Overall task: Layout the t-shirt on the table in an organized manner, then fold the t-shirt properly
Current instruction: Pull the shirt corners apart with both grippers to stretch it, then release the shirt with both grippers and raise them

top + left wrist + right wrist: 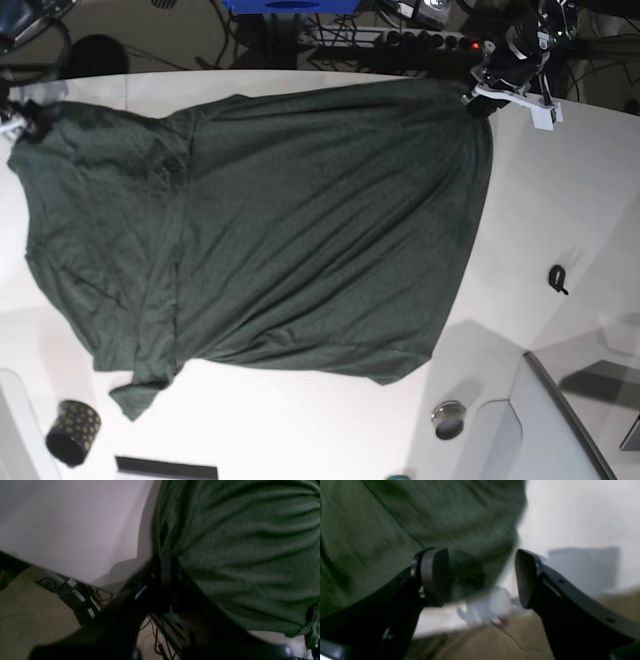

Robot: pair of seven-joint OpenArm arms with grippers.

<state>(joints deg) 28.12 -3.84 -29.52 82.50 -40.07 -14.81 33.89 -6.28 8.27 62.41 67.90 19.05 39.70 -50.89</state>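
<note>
The dark green t-shirt [300, 220] lies spread across the white table [570, 190], with some wrinkles and one sleeve bunched at the lower left. My left gripper [478, 98] is at the shirt's far right corner near the table's back edge. In the left wrist view it [162, 563] is shut on the shirt's edge [237, 555]. My right gripper [20, 122] is at the shirt's far left corner. In the right wrist view it [481, 577] is open, with blurred shirt fabric [420, 517] behind and between its pads [435, 572].
A black cup with yellow dots [72, 432] stands at the front left. A small black clip [558, 279] lies right of the shirt and a round metal fitting [449, 418] sits front right. A power strip and cables [420, 40] run behind the table's back edge.
</note>
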